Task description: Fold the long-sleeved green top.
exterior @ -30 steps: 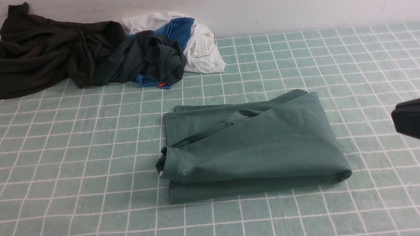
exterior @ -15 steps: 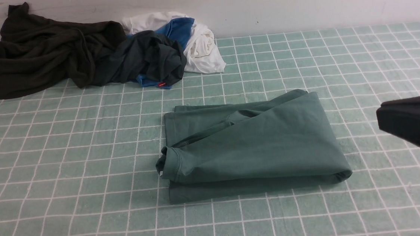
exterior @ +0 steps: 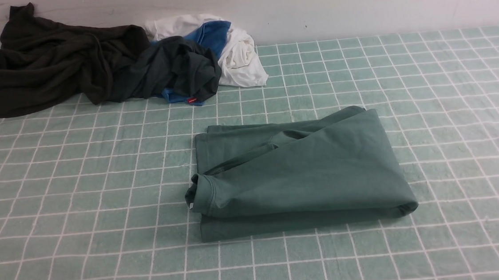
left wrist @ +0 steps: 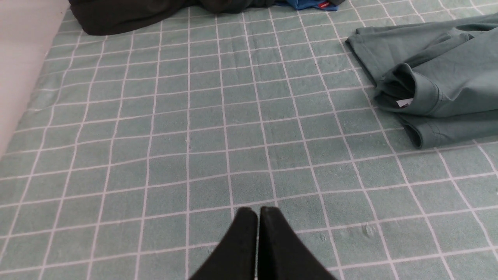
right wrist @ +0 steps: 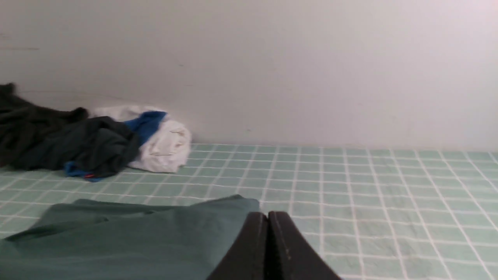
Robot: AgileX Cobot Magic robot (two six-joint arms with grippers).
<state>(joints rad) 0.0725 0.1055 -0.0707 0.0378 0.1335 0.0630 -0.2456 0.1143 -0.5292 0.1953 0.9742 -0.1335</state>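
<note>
Although neither arm shows in the front view, the green long-sleeved top [exterior: 297, 176] lies near the middle of the checked surface [exterior: 85, 259] as a compact, layered packet, and that suggests the folding is nearly or wholly done. Its upper layer slopes across the lower ones, a rolled cuff or hem with a small white tag pokes out at the robot's left end, and a strip of the bottom layer shows along the near edge. The packet is not quite square: the far corners splay and the layers do not line up neatly, so a last tidy or one more fold could be what is left, though this is a judgement.

The left hand [left wrist: 256, 212] hovers over bare surface, well apart from the top [left wrist: 435, 81], its two fingers pressed together and holding nothing. The right hand [right wrist: 267, 216] is likewise closed up and empty, seen just beside the top's edge [right wrist: 136, 237].

At the far left of the surface sits a heap of other clothes [exterior: 92, 67], dark, blue and white, well apart from the top.
</note>
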